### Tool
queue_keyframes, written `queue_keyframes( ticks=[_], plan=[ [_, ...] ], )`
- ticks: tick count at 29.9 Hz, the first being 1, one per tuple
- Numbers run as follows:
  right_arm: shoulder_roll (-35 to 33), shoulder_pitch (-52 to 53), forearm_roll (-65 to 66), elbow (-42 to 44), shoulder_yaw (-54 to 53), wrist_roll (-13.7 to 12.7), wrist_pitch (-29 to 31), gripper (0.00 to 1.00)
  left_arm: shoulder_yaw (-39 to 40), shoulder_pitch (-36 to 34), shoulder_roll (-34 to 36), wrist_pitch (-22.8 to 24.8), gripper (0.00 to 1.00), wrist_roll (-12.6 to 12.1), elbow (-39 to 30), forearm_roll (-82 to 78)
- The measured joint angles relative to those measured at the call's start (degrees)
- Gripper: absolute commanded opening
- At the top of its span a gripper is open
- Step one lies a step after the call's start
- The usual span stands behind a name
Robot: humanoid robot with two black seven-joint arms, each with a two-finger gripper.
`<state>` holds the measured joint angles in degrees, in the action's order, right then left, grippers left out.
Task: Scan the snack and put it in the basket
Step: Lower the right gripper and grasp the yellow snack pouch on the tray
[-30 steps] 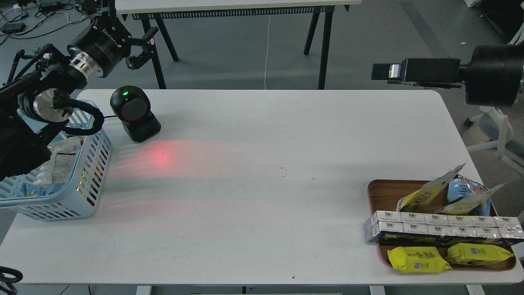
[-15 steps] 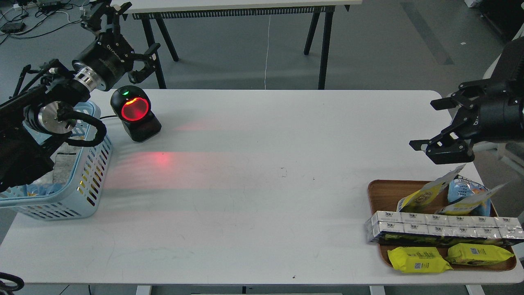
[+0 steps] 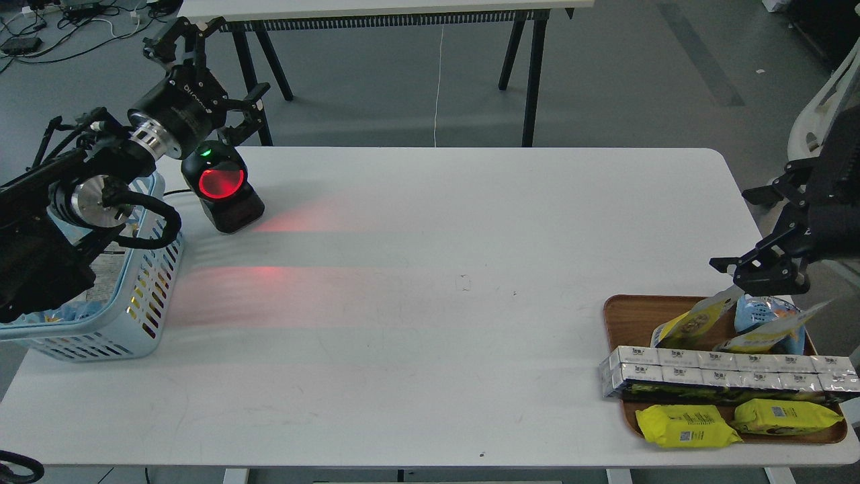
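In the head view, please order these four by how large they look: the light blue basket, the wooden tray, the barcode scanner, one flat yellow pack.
Largest to smallest as they look:
1. wooden tray
2. light blue basket, partly hidden by the left arm, so its rank against the tray is unsure
3. barcode scanner
4. flat yellow pack

Worktop [image 3: 430,323] carries three groups. Basket [image 3: 144,289] stands at the far-left edge; scanner [image 3: 222,185] sits just beside it, rearward and to its right. Tray [image 3: 628,316] lies at the near-right corner, well apart from both. On the tray: pouches [image 3: 692,323] at rear, boxes [image 3: 712,376] across the middle, flat packs [image 3: 685,425] in front.
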<state>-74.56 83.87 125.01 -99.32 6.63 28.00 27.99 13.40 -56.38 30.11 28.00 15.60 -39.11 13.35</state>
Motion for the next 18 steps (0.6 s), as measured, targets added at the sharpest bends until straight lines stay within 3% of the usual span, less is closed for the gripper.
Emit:
queue_keyframes(
  ticks=[18],
  plan=[
    [1.3, -0.1, 0.0, -0.1, 8.0, 0.0, 0.0, 0.99, 0.1, 0.8, -1.1, 0.0, 1.00, 0.0, 0.7, -0.1]
  ],
)
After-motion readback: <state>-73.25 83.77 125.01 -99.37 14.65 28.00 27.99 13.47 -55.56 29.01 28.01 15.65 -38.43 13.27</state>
